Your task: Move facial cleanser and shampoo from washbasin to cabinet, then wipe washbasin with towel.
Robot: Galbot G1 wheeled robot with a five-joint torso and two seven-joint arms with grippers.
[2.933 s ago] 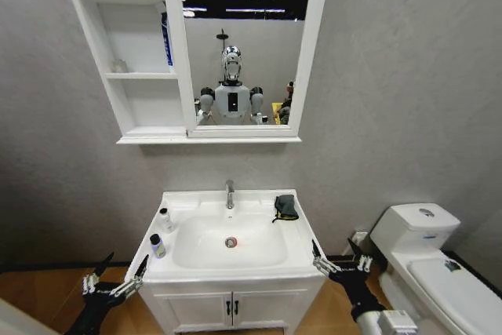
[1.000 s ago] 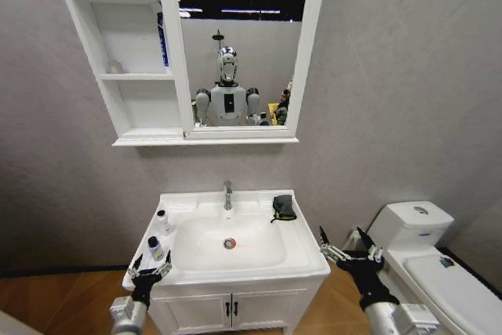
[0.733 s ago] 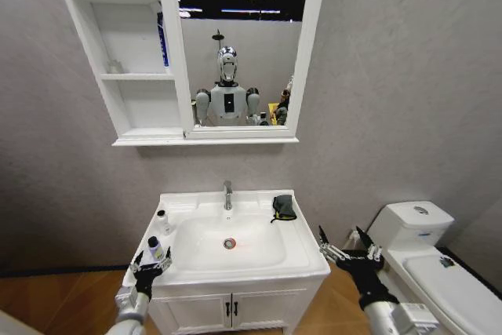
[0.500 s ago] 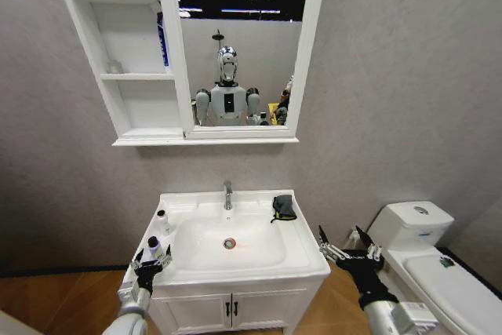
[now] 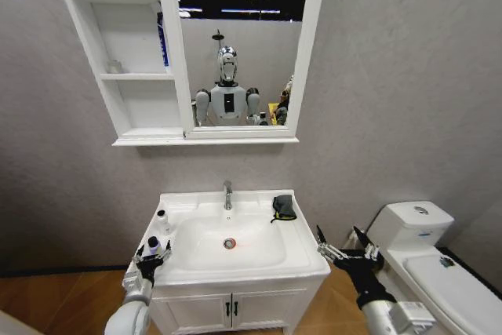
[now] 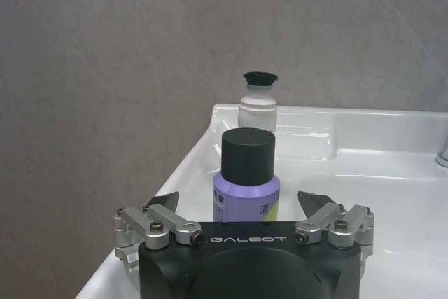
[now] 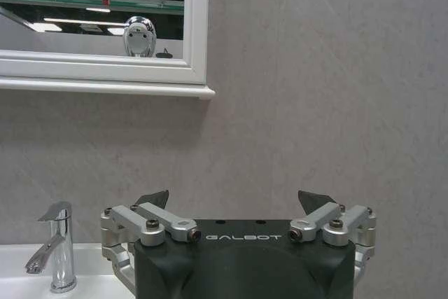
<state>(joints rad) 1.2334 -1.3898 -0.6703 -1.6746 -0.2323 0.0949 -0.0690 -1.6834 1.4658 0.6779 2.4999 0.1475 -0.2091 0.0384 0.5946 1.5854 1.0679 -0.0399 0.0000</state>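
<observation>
A: Left tool point(image 6: 241, 204) spread wide astride the purple bottle point(image 6: 246, 173) on the washbasin point(image 5: 235, 272) rim, gripping nothing.

B: Risk: an uneven close tips it. Right tool point(image 5: 343, 250) open, idle beside the basin.

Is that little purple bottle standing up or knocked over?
Upright: the purple bottle stands on the washbasin rim, black cap on top, between the open left pincer.

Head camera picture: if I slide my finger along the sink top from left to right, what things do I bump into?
Left gripper around the purple bottle → white bottle → tap → towel → right gripper, off the washbasin edge.
</observation>
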